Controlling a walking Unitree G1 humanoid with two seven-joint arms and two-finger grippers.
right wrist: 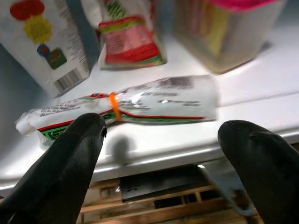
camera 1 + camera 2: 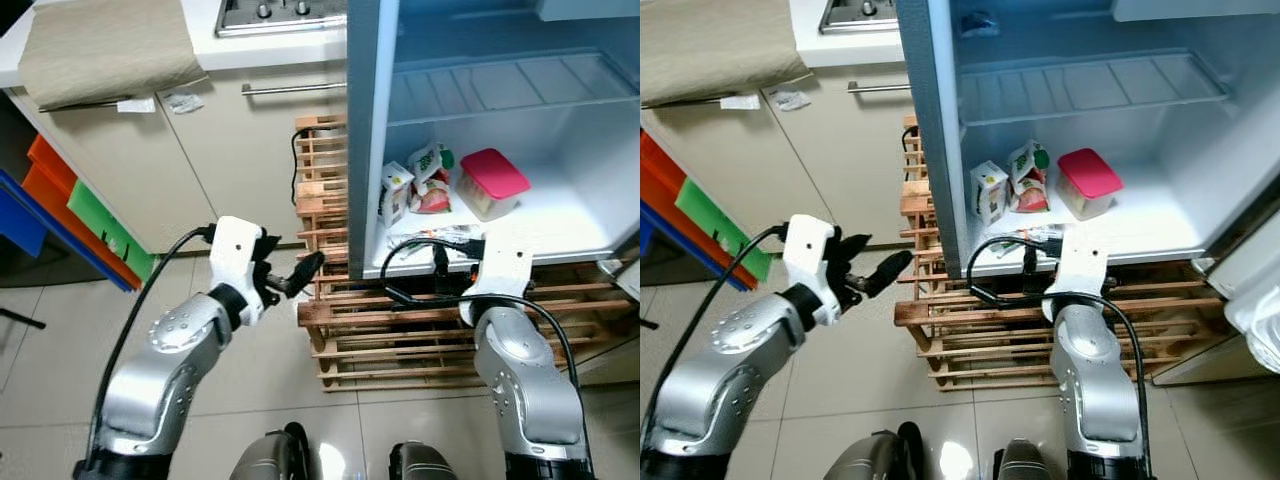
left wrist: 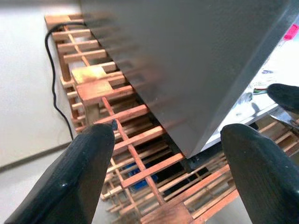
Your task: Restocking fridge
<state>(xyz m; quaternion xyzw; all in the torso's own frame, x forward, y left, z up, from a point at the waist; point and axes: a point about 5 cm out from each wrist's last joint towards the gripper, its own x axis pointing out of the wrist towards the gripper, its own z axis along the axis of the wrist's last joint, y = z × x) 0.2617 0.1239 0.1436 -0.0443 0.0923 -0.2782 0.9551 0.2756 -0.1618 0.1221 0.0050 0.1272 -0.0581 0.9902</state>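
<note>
The fridge stands open, and on its white bottom shelf (image 2: 560,220) are a small juice carton (image 2: 396,192), a red and green pouch (image 2: 432,180) and a clear box with a pink lid (image 2: 490,182). A rolled plastic bag (image 1: 159,100) with an orange band lies at the shelf's front edge. My right gripper (image 1: 163,135) is open just before that edge, its fingers spread either side of the bag and not touching it. My left gripper (image 2: 300,270) is open and empty, held beside the fridge's grey side wall (image 3: 187,56) above the pallet.
The fridge rests on a wooden pallet (image 2: 400,330), with a black cable (image 3: 51,70) running over it. A wire shelf (image 2: 500,85) spans the fridge above. Kitchen cabinets (image 2: 230,150) and a stove (image 2: 280,15) stand behind on the left. Coloured bins (image 2: 70,200) are at the far left.
</note>
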